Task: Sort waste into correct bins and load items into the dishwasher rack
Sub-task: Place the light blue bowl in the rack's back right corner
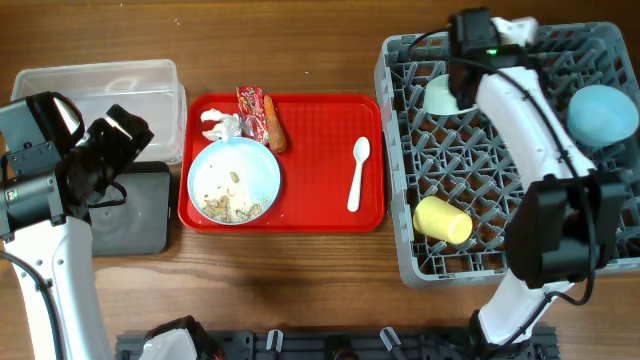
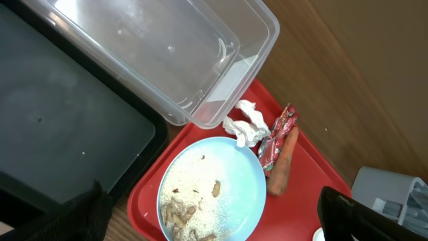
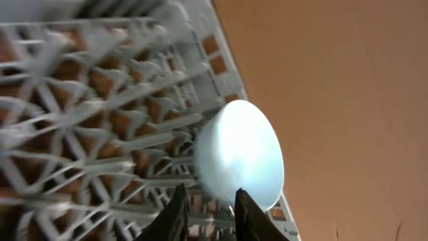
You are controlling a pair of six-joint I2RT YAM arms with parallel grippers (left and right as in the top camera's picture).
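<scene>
Left end effector [image 2: 210,201]: we see its fingers spread wide with nothing between them, over the left side of the worktop by the black tray [image 1: 140,215].
Right end effector [image 3: 210,195]: its fingers are nearly together in the air near the light blue bowl.
Dishwasher rack [image 1: 392,180]: at the right edge of the worktop. It holds the pale green bowl, a light blue bowl [image 1: 603,112] and a yellow cup [image 1: 443,220] lying on its side.
Red tray [image 1: 320,150]: in the middle of the worktop. It carries the light blue plate [image 1: 234,181] with food scraps [image 1: 235,205], plus the tissue [image 1: 222,125], carrot piece [image 1: 274,127] and white spoon [image 1: 358,172].
Snack wrapper [image 1: 250,108]: red and printed; we cannot read the lettering.
Clear tub [image 1: 95,90]: in the far left corner, just beside the black tray.
</scene>
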